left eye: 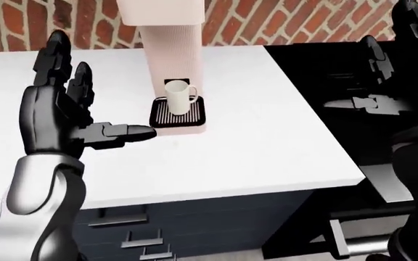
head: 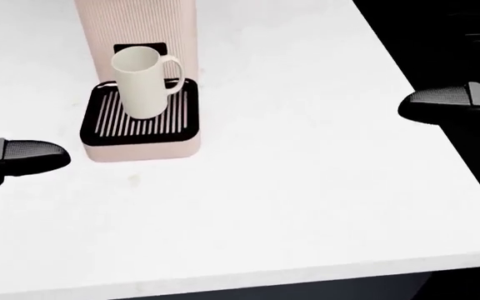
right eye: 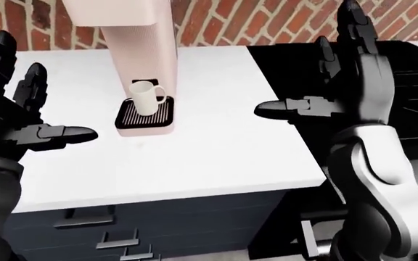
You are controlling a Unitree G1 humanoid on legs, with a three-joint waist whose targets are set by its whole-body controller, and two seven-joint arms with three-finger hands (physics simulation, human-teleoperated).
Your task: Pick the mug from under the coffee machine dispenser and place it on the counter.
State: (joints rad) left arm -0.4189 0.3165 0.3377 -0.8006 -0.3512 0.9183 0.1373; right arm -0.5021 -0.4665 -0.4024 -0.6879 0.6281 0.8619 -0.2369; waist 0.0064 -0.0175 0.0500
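Both hands' fingers (left eye: 67,81) spread, clear of mug (head: 144,82) on drip tray (head: 140,119).

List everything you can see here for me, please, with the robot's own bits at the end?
mug: one, cream white, upright on the drip tray, handle toward the head view's right
drip tray: one, black, ribbed, at the machine's foot
coffee machine: one, pale pink, on the counter by the wall
counter: one, white top
drawers: dark blue with metal handles, under the counter
brick wall: red, along the top of the left-eye view
stove: black, right of the counter
left hand: black, open, left of the machine
right hand: black, open, over the stove's edge
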